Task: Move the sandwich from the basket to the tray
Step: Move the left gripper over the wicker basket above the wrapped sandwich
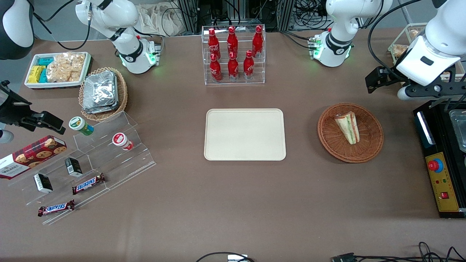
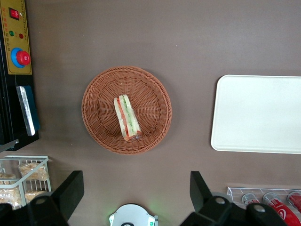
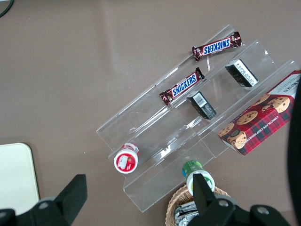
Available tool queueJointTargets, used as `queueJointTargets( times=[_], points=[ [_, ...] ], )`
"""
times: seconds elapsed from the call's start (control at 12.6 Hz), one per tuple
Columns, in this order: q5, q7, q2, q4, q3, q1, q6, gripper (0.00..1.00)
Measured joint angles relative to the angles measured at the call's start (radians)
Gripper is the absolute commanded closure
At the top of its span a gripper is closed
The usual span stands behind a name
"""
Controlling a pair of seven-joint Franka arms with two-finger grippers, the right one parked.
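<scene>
Black fingers spread wide above the wicker

Black fingers [image 2: 70, 190] of the left arm's gripper [image 2: 134, 193] stand wide apart, empty, high over the table. Below, the wrapped triangular sandwich [image 1: 347, 126] lies in the reddish-brown woven basket [image 1: 371, 143], right of frame centre, beside the cream rectangular tray [image 1: 244, 134].

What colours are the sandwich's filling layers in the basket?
Green and red-orange between pale bread: sandwich, clearest in the left wrist view. The pincer hangs open above.

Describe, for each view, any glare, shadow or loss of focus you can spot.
Front view: even light, a soft shadow beside the basket, and green lamp glow at the arm bases. Left wrist view: the sandwich is sharp, while the open gripper above the table looks dark and soft. Right wrist view: faint glare on the clear shelf.
</scene>
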Motion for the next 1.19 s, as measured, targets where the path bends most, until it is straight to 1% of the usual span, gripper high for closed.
queueJointTargets(
  times=[0.24,0.4,0.56,0.71,0.87,1.19],
  points=[
    [0.005,0.000,-0.004,0.000,0.009,0.009,-0.062,0.00],
    [0.007,0.000,-0.033,-0.024,0.053,0.018,-0.085,0.00],
    [0.007,0.007,-0.111,-0.106,0.120,0.024,-0.085,0.00],
    [0.007,0.008,-0.187,-0.213,0.166,0.027,-0.065,0.00],
    [0.007,-0.018,-0.213,-0.306,0.179,0.027,-0.012,0.00],
    [0.006,-0.225,-0.208,-0.480,0.167,0.016,0.140,0.00]
  ],
)
